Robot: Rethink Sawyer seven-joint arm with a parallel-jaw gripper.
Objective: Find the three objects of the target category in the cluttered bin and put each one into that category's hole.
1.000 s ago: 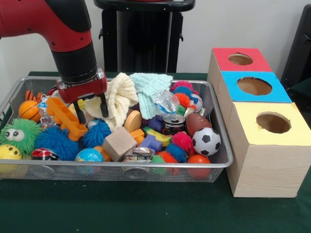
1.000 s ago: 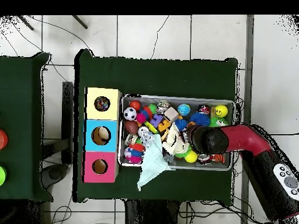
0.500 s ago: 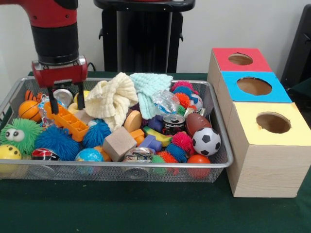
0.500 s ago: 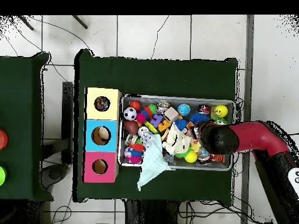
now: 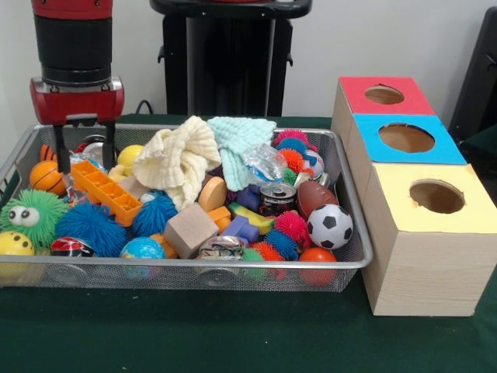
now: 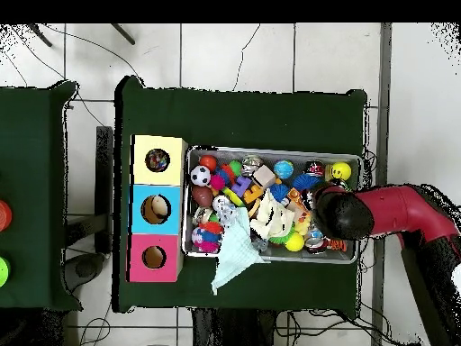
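White tiled floor (cables across it), pale wall.

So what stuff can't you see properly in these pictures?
- Front view: what lies under the cream cloth and mint cloth is covered by them.
- Overhead view: the gripper and the toys beneath it are hidden by the red arm.
- Front view: the insides of the red box and blue box are only partly seen through their holes.
- Front view: the arm's upper part is cut off by the top edge.
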